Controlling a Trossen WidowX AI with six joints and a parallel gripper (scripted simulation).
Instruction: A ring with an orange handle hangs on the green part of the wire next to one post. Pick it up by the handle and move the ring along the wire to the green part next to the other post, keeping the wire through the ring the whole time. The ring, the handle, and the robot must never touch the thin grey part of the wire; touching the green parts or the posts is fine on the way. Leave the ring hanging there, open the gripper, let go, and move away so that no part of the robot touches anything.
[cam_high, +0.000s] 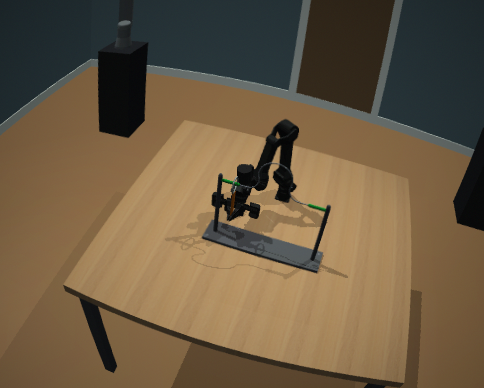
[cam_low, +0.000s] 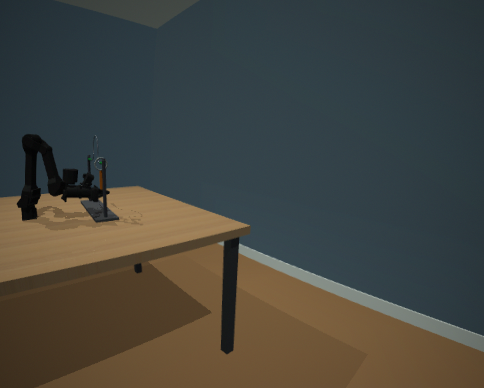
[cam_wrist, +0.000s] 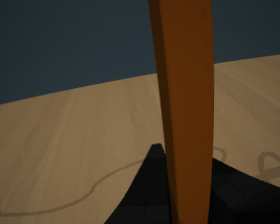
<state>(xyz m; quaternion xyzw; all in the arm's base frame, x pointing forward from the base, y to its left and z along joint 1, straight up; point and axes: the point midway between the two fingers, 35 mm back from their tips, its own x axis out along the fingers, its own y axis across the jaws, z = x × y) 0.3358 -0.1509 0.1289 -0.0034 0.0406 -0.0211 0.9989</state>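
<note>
The orange handle (cam_high: 233, 199) (cam_low: 101, 180) (cam_wrist: 186, 115) hangs upright below its ring (cam_low: 100, 162), which sits on the green wire part (cam_high: 230, 181) next to the left post (cam_high: 218, 202). My gripper (cam_high: 234, 207) (cam_low: 98, 190) (cam_wrist: 165, 151) is shut on the handle's lower part; in the wrist view the dark fingers press it from both sides. The thin grey wire (cam_high: 267, 167) arcs up in front of the arm toward the far green part (cam_high: 315, 205) and the right post (cam_high: 321, 232).
The posts stand on a dark grey base plate (cam_high: 280, 251) (cam_low: 97, 209) on a wooden table (cam_high: 200, 310) (cam_low: 150, 230). The arm's base (cam_high: 284, 192) (cam_low: 27, 207) stands behind the wire. A black pillar (cam_high: 121, 87) stands on the floor at far left.
</note>
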